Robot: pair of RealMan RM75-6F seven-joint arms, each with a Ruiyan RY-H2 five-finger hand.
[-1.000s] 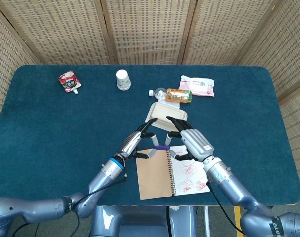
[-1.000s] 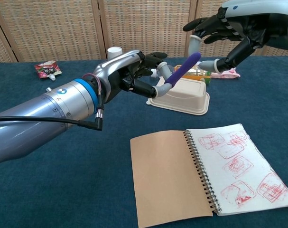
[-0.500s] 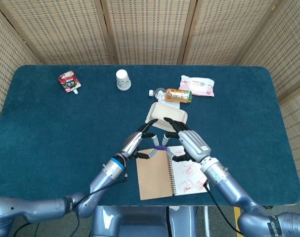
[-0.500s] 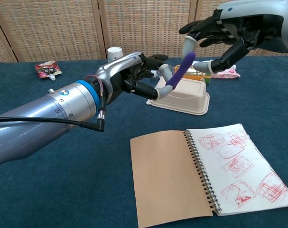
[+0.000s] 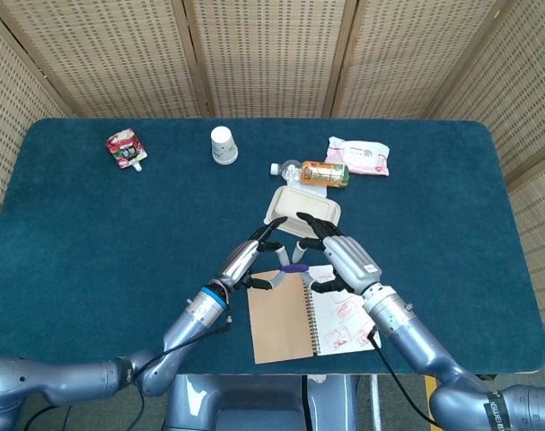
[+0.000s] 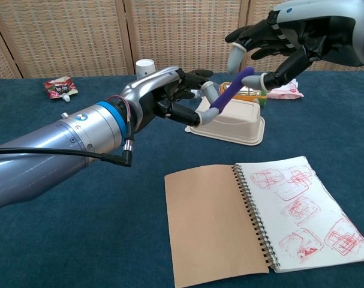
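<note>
Purple pen point(image 6: 231, 91) pinched in left hand point(image 6: 170, 96) fingers, raised above the open notebook point(image 6: 271, 216) near the beige tray point(image 6: 232, 123). Right hand point(image 6: 283, 42) fingers spread, held still at the pen tip (contact unclear). Risk: thin pinch, likely to slip and drop onto worktop point(image 5: 92, 233) during handover.

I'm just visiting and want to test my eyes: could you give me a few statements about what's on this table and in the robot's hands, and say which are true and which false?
1. The left hand holds a purple pen. True.
2. The notebook lies closed. False: it lies open, with red drawings on its right page.
3. The right hand rests flat on the table. False: it is raised, its fingers at the pen's upper end.
4. A white cup stands on the far part of the table. True.
5. The tray is full of food. False: it looks empty.
</note>
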